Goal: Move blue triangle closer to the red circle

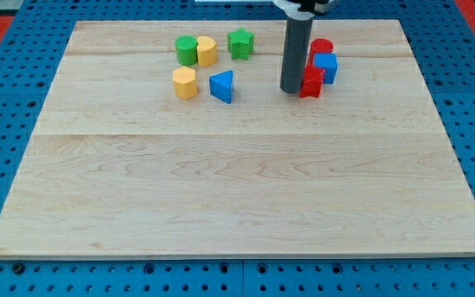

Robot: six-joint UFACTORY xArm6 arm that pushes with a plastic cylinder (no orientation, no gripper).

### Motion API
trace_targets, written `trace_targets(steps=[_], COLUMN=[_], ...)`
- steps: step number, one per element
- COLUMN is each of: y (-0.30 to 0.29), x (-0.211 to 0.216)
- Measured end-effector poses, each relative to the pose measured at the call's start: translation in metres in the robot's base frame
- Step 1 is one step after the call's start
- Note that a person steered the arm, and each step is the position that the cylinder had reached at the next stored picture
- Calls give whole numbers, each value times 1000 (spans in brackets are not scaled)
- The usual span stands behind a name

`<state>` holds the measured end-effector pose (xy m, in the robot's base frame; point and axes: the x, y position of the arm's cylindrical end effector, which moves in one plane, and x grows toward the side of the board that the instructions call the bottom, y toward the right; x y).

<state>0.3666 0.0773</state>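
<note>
The blue triangle point(222, 86) lies on the wooden board point(237, 181) near the view's top, left of centre. The red circle point(321, 48) sits at the view's top right, partly behind a blue block point(326, 66). A second red block point(311, 82) lies just below them. My tip point(291, 90) rests on the board right next to that lower red block's left side, well to the right of the blue triangle.
A yellow block point(185, 83) lies just left of the blue triangle. A green round block point(187, 50), another yellow block point(207, 51) and a green star-like block point(240, 43) stand in a row above them. Blue pegboard point(7, 124) surrounds the board.
</note>
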Motion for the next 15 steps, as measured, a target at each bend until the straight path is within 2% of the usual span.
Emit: trace_targets(steps=[1, 2, 3, 5, 6, 11, 13, 15], y=[-26, -96, -143, -142, -140, -29, -19, -16], x=[49, 63, 41, -5, -14, -13, -13, -33])
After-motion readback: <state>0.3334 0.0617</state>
